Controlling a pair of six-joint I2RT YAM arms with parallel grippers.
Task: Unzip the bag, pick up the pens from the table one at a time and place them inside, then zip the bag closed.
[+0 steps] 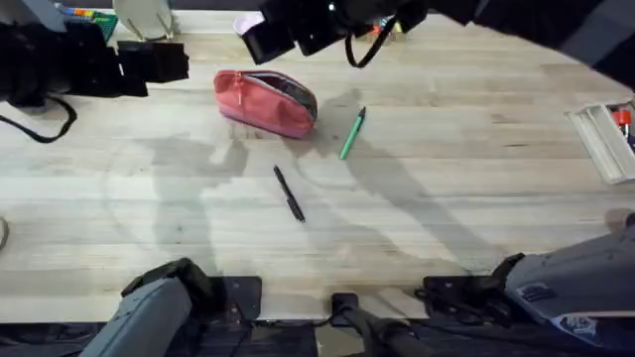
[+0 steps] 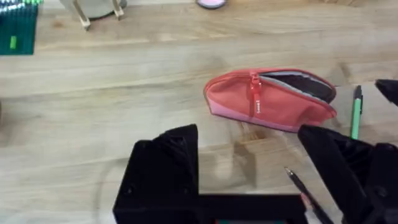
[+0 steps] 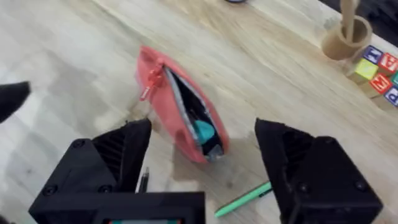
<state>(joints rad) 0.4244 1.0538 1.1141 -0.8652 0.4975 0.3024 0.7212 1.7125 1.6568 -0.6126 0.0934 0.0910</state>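
The coral-pink bag (image 1: 263,102) lies at the back middle of the table (image 1: 476,198). Its zipper is open along most of its length, and the red pull (image 3: 152,81) sits toward the left end. Dark lining and something teal (image 3: 204,130) show in the gap. Right of the bag lies the green pen (image 1: 352,133), and the black pen (image 1: 289,192) lies nearer the front. Both grippers hang high above the table with nothing between their fingers. The left gripper (image 2: 245,140) is open, facing the bag (image 2: 267,99). The right gripper (image 3: 204,127) is open above the bag (image 3: 180,112).
A green box (image 2: 18,28) and a wooden stand (image 2: 99,12) sit at the back left. Coloured letter blocks (image 3: 376,65) and a wooden cup (image 3: 348,37) stand behind the bag. A white tray (image 1: 605,139) lies at the right edge.
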